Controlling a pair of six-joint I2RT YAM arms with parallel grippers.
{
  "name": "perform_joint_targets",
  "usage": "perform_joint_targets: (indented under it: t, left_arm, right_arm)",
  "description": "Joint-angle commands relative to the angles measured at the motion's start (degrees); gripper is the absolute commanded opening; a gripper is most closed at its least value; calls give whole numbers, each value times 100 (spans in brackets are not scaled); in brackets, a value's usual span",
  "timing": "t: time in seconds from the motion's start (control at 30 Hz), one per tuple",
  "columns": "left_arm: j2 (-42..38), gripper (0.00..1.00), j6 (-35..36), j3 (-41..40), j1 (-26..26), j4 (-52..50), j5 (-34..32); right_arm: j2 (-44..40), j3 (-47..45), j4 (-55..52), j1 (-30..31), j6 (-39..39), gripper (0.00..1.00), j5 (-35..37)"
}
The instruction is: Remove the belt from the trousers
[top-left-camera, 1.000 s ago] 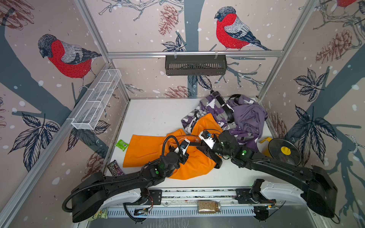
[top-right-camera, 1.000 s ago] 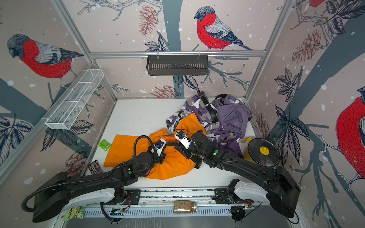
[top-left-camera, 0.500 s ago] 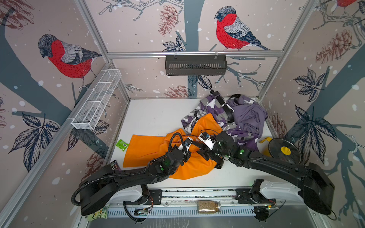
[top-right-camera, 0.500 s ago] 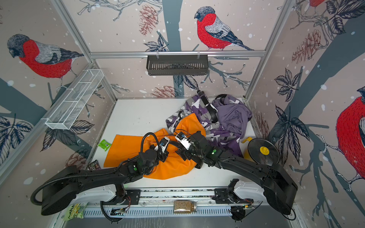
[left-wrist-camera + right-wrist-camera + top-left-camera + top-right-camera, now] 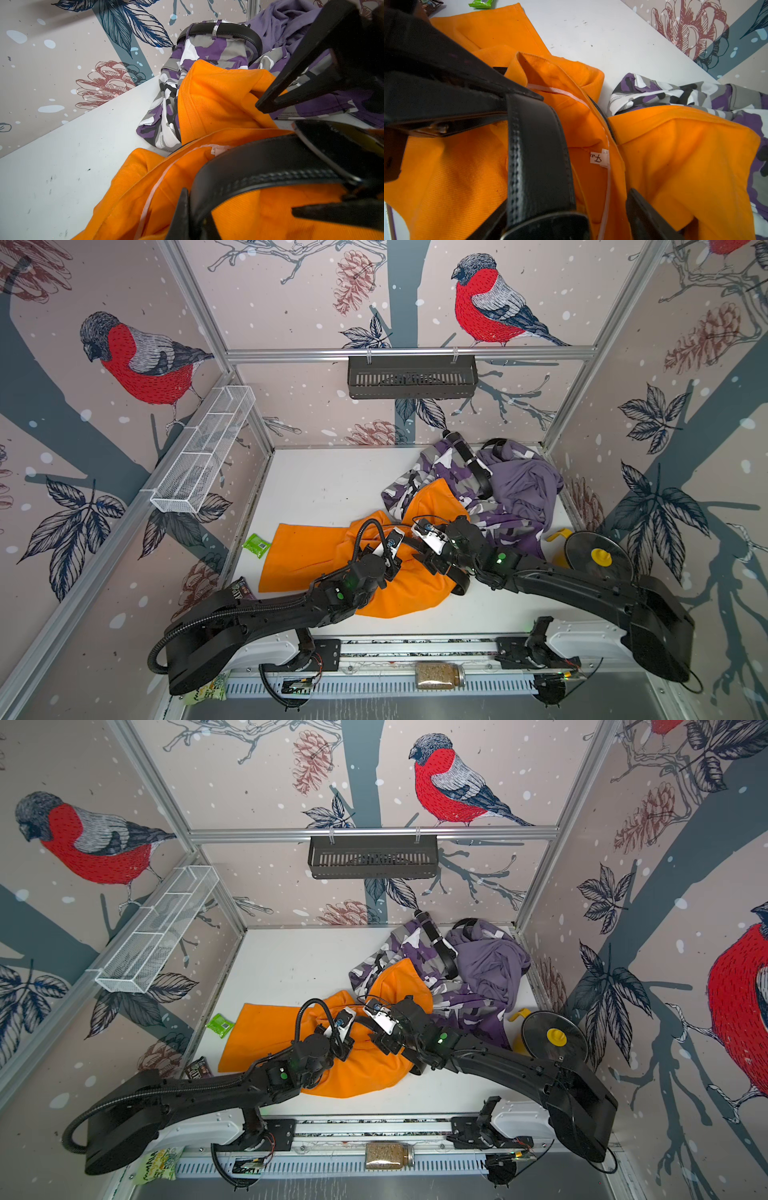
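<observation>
Belt (image 5: 537,158), black and stitched, runs through the waistband of the orange trousers (image 5: 307,551), which lie crumpled at the middle of the desk (image 5: 332,489), a little toward 6 o'clock. On it the left jaws are clamped tight, pinching the strap. The right jaws stand wide with the strap lying between them, gripping nothing.

The step in hand looks like a re-grip. The right jaws should close on the strap, or pin the waistband just beside a loop. The left jaws can then draw the leather along its own length rather than upward, which would only lift the cloth.

A second belt (image 5: 218,31) sits on the camouflage trousers (image 5: 436,472) at 1 o'clock, and neither arm is on it.

At 9 o'clock a white wire rack (image 5: 203,448) shows nothing in its compartments. The black tray (image 5: 411,377) at 12 o'clock hides its inside behind slats. A jar (image 5: 440,675) at 6 o'clock holds brownish grain
</observation>
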Motion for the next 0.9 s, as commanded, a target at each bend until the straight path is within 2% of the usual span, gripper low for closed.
perform_joint_targets:
  t: [0.0,0.23,0.4,0.63,0.73,0.87]
  left_arm:
    - [-11,0,-125,17,6,46,-103]
    - [-100,0,-210,-79,5,18,-374]
    - [-216,0,-223,-189,7,87,-566]
    - [-218,0,-203,-271,6,161,-795]
    - [-246,0,-343,-368,5,142,-1167]
    - [-566,0,-471,-566,114,197,-1622]
  right_arm:
    - [10,78,125,16,-75,68,108]
    - [-95,10,-110,-52,-76,29,-184]
    - [-330,-103,-195,-335,-85,4,-881]
    - [-566,-222,-333,-842,55,0,-1493]
    - [-651,-323,-409,-1082,179,0,-1795]
    - [-519,-251,-747,-1162,358,0,-1844]
